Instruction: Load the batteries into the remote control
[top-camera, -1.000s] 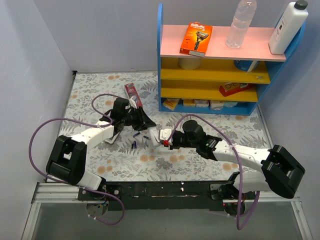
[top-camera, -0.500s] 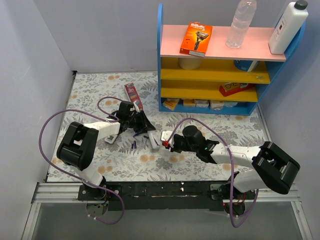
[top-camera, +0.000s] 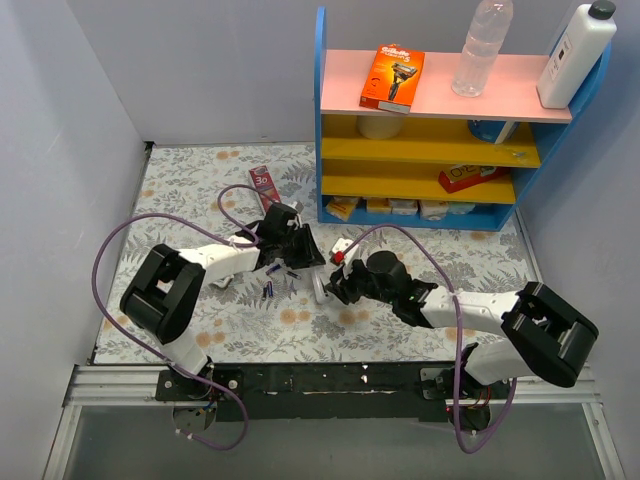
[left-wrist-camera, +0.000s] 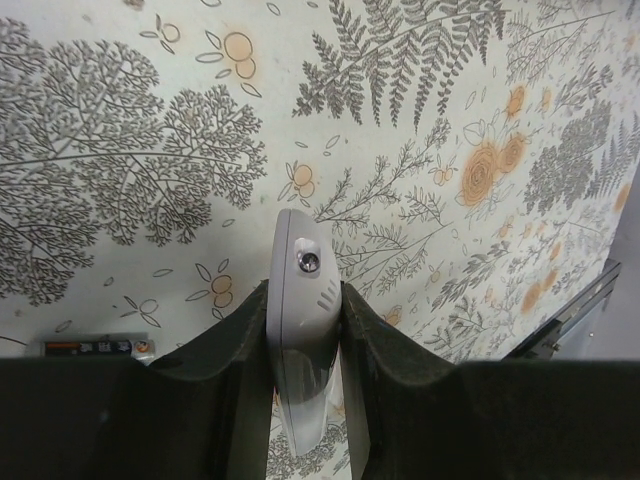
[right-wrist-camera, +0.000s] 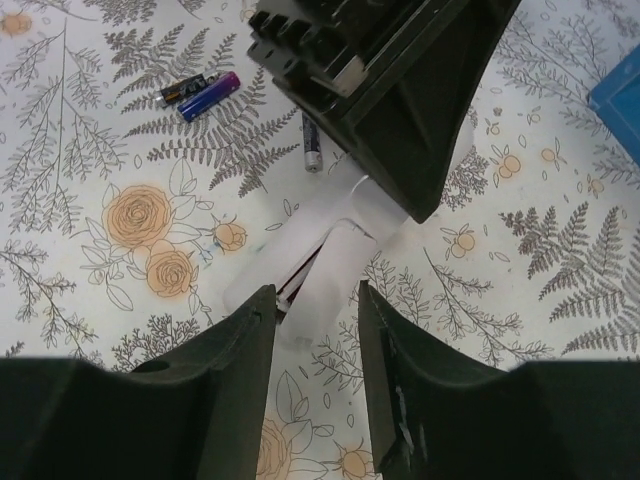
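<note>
My left hand (left-wrist-camera: 304, 292) is clamped on the remote control (left-wrist-camera: 300, 370). My right hand (right-wrist-camera: 315, 298) stands apart, straddling it. The batteries (right-wrist-camera: 200, 95) lie just left on the counter (right-wrist-camera: 80, 150).

- left arm (top-camera: 222, 260) lies low and reaches in toward the middle
- left tool (left-wrist-camera: 304, 298) is clamped on the remote control (left-wrist-camera: 302, 250), one finger on each side
- right arm (top-camera: 470, 305) is also low, stretched out to its left
- right tool (right-wrist-camera: 314, 300) has its jaws spread apart, nose to nose with the left tool
</note>
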